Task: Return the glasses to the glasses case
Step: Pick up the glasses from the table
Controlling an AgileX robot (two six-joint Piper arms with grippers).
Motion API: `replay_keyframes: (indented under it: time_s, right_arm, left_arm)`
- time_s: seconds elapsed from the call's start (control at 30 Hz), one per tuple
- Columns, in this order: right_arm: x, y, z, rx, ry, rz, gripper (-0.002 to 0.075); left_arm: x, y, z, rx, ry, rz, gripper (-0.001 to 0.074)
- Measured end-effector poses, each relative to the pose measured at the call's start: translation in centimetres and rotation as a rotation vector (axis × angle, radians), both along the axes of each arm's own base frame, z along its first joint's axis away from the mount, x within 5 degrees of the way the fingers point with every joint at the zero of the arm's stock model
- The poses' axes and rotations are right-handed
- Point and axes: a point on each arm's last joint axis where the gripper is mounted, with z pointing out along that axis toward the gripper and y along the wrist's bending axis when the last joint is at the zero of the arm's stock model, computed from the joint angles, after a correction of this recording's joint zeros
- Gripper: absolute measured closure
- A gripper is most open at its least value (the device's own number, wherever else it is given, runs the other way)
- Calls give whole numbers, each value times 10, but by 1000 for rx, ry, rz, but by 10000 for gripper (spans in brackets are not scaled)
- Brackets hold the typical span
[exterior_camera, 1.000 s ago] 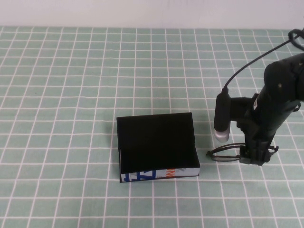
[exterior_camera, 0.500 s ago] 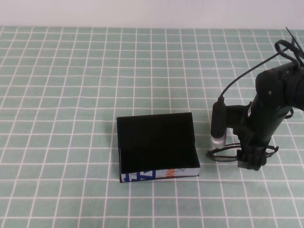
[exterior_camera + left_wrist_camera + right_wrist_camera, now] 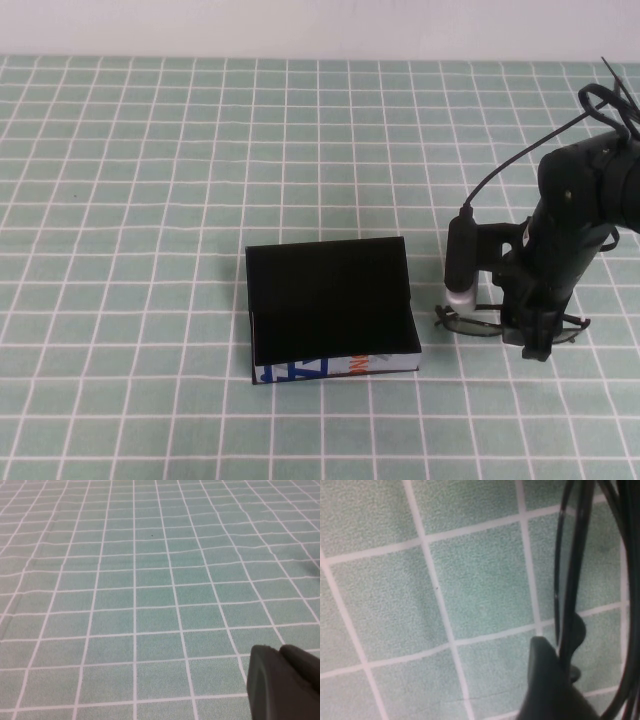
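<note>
Green tabletop [image 3: 150, 200] with a white grid, pale wall behind. Glasses case [image 3: 330, 308] sits near the middle with its lid open, white printed side toward the robot. Glasses [image 3: 478, 322] lie on the tabletop just right of the case, outside it. Right gripper [image 3: 534, 340] is down on the glasses, jaws closing on the frame [image 3: 570, 600]. Left gripper [image 3: 282, 680] is over bare grid; its jaws are shut, empty.

Nothing legible anywhere: the white front side of the glasses case [image 3: 330, 366] carries blue and orange printed marks, but they form no letters or numbers that can be read
</note>
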Motion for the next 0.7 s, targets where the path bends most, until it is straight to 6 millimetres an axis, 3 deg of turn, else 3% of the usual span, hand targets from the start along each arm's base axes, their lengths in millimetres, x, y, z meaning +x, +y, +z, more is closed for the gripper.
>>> replay_keyframes:
  time_s: [0.7]
  right_arm:
    - [-4,-1,12,12,-15,-5,477]
  left_arm:
    - [0,0,0,0,0,0,737]
